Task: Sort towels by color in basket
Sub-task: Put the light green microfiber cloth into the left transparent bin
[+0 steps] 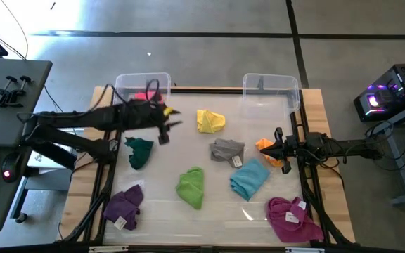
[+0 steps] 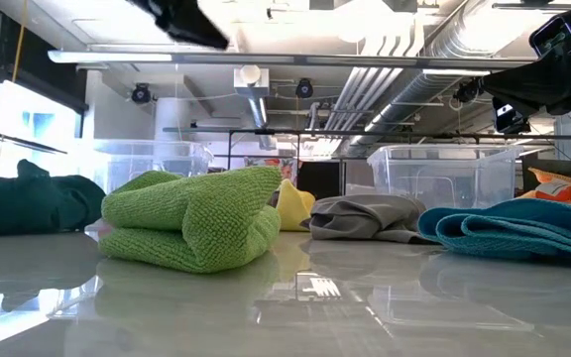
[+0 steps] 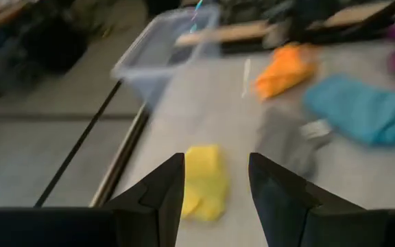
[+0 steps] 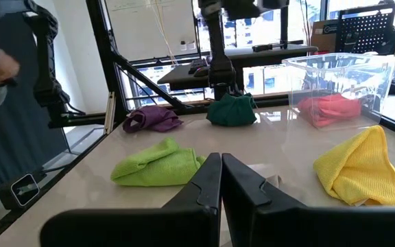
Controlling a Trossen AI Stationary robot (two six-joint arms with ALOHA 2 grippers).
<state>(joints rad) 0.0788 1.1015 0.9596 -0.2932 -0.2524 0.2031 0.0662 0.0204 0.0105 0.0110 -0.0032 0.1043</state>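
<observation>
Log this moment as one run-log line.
left pincer: open, in the air left of yellow towel | right pincer: shut, idle by orange towel | pink towel: in left bin

arms: dark, slender | fingers (image 3: 163, 199): black, wedge-shaped, matte

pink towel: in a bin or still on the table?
In. The pink towel lies inside the clear bin on the left arm's side; the high view shows pink within that bin's walls too.

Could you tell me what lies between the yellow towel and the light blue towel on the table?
The grey towel lies between the yellow towel and the light blue towel, apart from the yellow one, as the high view shows.
</observation>
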